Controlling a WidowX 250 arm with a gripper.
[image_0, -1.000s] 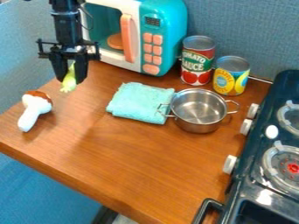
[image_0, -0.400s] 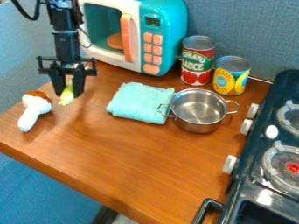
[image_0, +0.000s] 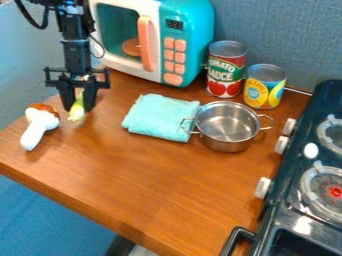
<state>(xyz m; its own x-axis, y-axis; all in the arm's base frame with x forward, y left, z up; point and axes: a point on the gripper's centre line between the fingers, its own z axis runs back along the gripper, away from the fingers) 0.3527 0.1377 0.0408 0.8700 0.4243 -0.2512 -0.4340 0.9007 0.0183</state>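
Claw (image_0: 79, 107) closed around the pale-green toy vegetable (image_0: 77, 112) near the bench's (image_0: 157, 185) far-left edge; if setting it down, I should ease off only once supported, clear of the white-and-brown toy (image_0: 39, 126).

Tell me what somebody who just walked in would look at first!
Probably the big turquoise and white toy microwave at the back, with its orange handle and buttons. Next might come the shiny metal pot beside the folded turquoise cloth, and the black gripper at the left with a yellow-green toy between its fingers.
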